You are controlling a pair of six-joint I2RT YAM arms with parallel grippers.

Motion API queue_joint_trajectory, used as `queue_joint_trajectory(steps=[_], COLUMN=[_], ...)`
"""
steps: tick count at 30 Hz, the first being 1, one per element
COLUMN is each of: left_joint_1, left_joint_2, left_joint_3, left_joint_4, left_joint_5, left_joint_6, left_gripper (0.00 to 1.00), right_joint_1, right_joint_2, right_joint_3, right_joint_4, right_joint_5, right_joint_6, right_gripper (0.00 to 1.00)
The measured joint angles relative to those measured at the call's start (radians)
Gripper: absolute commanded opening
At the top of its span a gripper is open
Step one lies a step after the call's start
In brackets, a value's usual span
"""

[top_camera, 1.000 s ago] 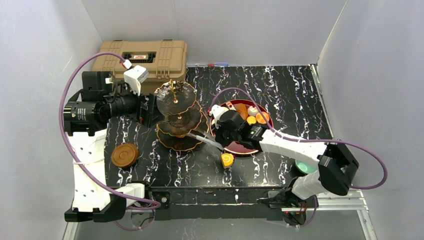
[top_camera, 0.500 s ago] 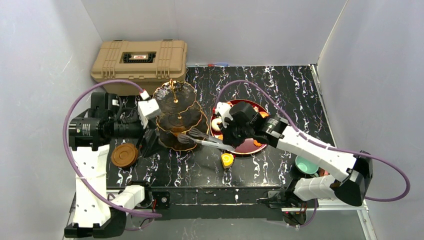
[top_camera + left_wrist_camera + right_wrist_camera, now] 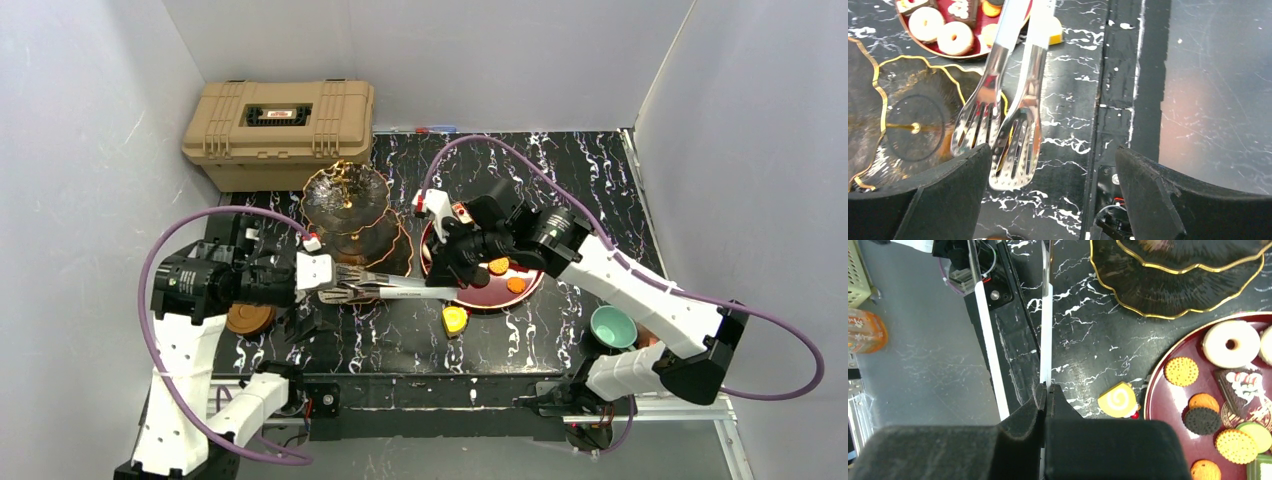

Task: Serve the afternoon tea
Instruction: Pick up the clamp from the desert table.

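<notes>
Tongs [image 3: 390, 290] stretch between my two arms. My right gripper [image 3: 1045, 400] pinches them tight at the handle end, over the red tray [image 3: 1153, 395] of sweets [image 3: 1230, 344]. My left gripper [image 3: 1048, 195] is wide and holds nothing. One of the tongs' two tips sits in its gap, closer to one finger. Just behind them is the dark stand [image 3: 350, 215] with gold rims. A yellow roll cake [image 3: 1118, 399] lies on the table [image 3: 580, 180] beside the tray. The teal cup [image 3: 612, 327] sits near my right arm's base. A brown saucer [image 3: 245, 318] lies under my left arm.
</notes>
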State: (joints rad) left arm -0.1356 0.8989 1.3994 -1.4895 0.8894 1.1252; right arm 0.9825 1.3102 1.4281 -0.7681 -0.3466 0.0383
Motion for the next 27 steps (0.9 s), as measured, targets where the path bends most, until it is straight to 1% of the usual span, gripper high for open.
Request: queue_joint_trajectory(steps=[3, 7, 8, 11, 15, 19, 20, 23, 24, 25, 27], left_joint_1=[-0.068, -0.147, -0.161, -0.212, -0.28, -0.33, -0.337, -0.349, -0.354, -0.357, -0.362], left_joint_2=[0.017, 0.055, 0.062, 0.093, 0.122, 0.142, 0.146, 0.153, 0.154, 0.156, 0.158], left_joint_3=[-0.019, -0.019, -0.019, -0.02, -0.039, -0.05, -0.05, -0.05, -0.05, -0.05, -0.05], left_joint_4=[0.001, 0.035, 0.045, 0.073, 0.095, 0.122, 0.13, 0.15, 0.158, 0.161, 0.157], left_joint_5=[-0.012, -0.019, -0.022, -0.038, -0.056, -0.08, -0.085, -0.095, -0.097, -0.097, -0.098], left_joint_6=[-0.016, -0.087, -0.101, -0.15, -0.203, -0.248, -0.259, -0.288, -0.297, -0.308, -0.342], left_gripper=[0.87, 0.84, 0.83, 0.74, 0.52, 0.41, 0.35, 0.1, 0.03, 0.0, 0.0], right_joint_1=[0.0, 0.001, 0.0, 0.001, 0.001, 0.002, 0.002, 0.002, 0.002, 0.003, 0.003], right_joint_2=[0.037, 0.064, 0.066, 0.069, 0.069, 0.069, 0.069, 0.069, 0.069, 0.067, 0.061], right_joint_3=[0.039, 0.042, 0.043, 0.049, 0.069, 0.077, 0.077, 0.078, 0.079, 0.08, 0.08], right_joint_4=[-0.014, -0.035, -0.037, -0.04, -0.039, -0.038, -0.038, -0.038, -0.038, -0.034, -0.016], right_joint_5=[-0.025, -0.047, -0.05, -0.055, -0.06, -0.072, -0.074, -0.077, -0.08, -0.082, -0.079], right_joint_6=[-0.017, -0.029, -0.035, -0.048, -0.066, -0.077, -0.08, -0.089, -0.092, -0.095, -0.095], right_gripper=[0.01, 0.01, 0.01, 0.01, 0.01, 0.01, 0.01, 0.03, 0.08, 0.18, 0.44])
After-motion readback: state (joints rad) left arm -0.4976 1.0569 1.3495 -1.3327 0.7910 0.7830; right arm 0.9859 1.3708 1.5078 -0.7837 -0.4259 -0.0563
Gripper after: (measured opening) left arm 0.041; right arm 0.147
